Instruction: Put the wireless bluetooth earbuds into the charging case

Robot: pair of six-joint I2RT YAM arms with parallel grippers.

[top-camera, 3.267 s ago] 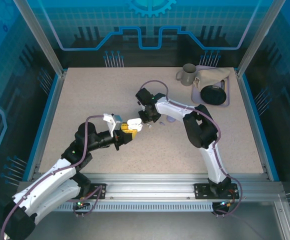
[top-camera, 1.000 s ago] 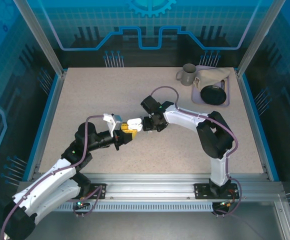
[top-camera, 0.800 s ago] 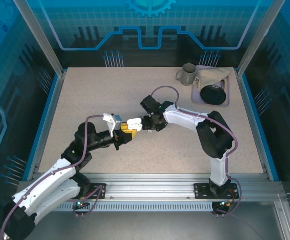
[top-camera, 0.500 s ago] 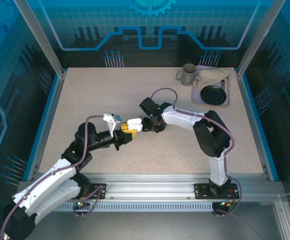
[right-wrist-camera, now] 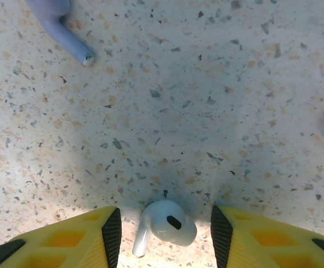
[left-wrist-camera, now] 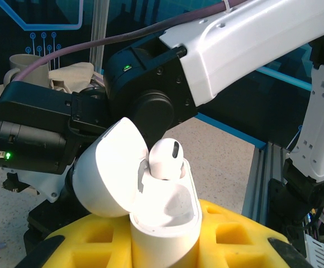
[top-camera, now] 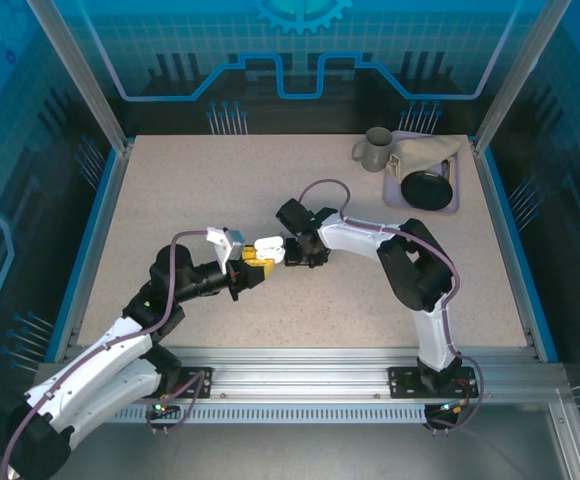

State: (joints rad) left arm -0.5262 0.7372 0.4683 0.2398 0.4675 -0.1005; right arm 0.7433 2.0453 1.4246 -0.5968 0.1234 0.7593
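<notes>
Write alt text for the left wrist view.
An open white charging case stands clamped between the left gripper's yellow fingers, lid tipped back to the left, with one white earbud standing in one socket and the other socket empty. The right arm's black and white wrist looms close behind it.

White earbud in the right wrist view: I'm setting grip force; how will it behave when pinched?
The white earbud looks glossy and rounded, so it may slip out between the fingers of the right pincer. Lying on bulb and thin stem, it would probably pivot if nudged. Far smaller than a finger, it is likely very light.
</notes>
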